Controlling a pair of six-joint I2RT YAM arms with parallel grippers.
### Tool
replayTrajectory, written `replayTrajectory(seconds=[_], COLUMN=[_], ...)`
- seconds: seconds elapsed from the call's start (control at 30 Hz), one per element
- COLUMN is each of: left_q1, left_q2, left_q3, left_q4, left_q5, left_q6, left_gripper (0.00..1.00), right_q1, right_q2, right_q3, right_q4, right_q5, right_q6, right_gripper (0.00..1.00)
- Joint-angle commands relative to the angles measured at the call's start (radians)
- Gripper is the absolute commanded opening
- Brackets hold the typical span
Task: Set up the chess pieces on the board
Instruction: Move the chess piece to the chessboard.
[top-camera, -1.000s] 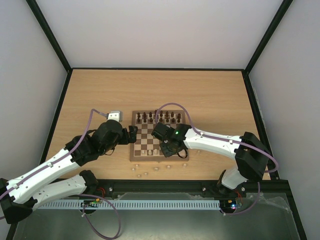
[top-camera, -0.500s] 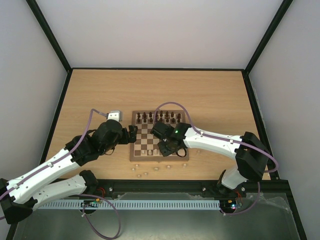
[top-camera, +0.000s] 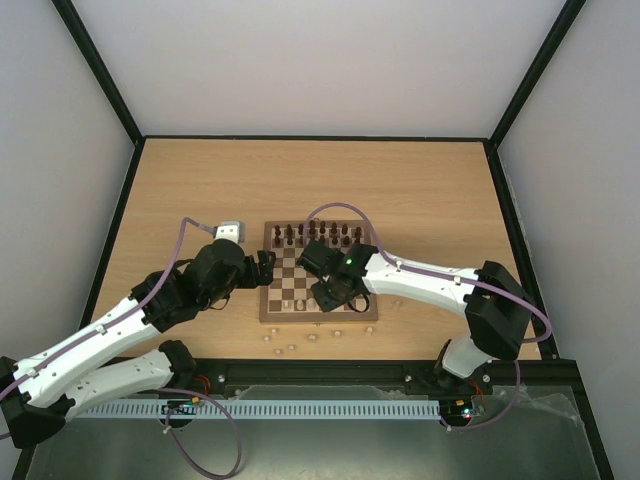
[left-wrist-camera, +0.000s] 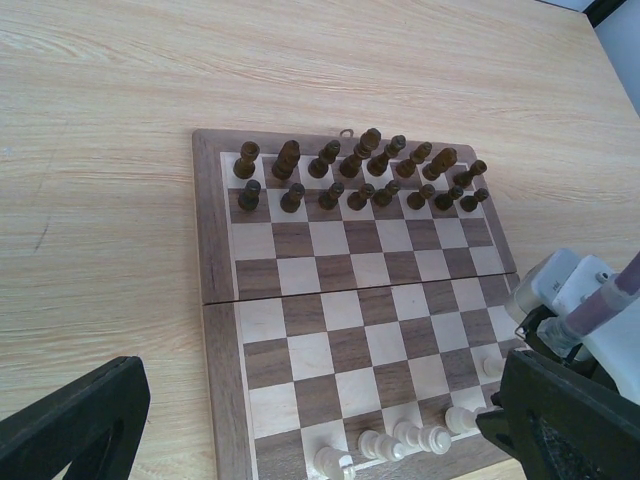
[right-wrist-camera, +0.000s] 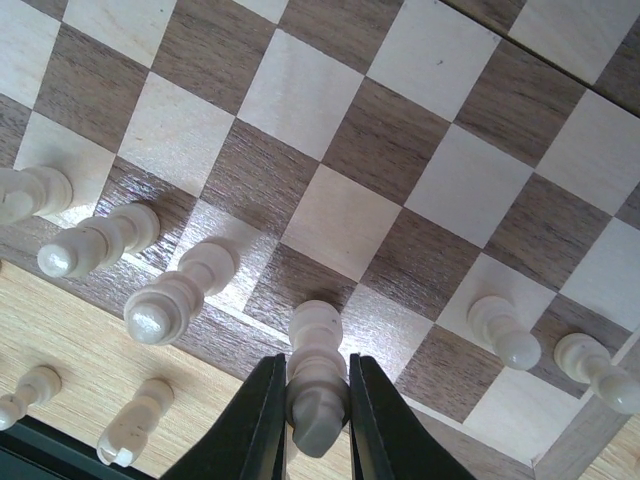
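Right gripper (right-wrist-camera: 316, 368) is already closed, clamped on a pale piece (right-wrist-camera: 318, 330) at the board's (left-wrist-camera: 213, 300) near edge. Grip looks secure, so I can seat it next. Left gripper (top-camera: 262, 270) wide apart, beside the board's left edge.

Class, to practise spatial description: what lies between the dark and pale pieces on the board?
Only bare squares of the board; the left wrist view shows the dark pieces and pale pieces apart.
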Motion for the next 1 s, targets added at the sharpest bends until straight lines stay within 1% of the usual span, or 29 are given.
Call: replayTrajectory(seconds=[0.0,0.67,0.97], left_q1=[0.009,0.017,0.016], left_q2=[-0.005,-0.007,-0.002], left_q3=[-0.013,-0.014,-0.014], left_q4=[0.005,0.002,0.01], left_q5=[-0.008,-0.005,0.003], left_q6=[0.009,0.009,0.011], left_gripper=[0.99,0.99,0.99], right_q1=[0.006,0.013,0.026], right_q2=[0.024,0.057,0.05], right_q3=[0.035,0.049,0.054], right_q4=[-0.019,-0.015,-0.036], right_q5=[-0.01,-0.014,-0.001], right_q6=[-0.014,-0.021,-0.012], right_gripper=[0.14,0.16,0.26])
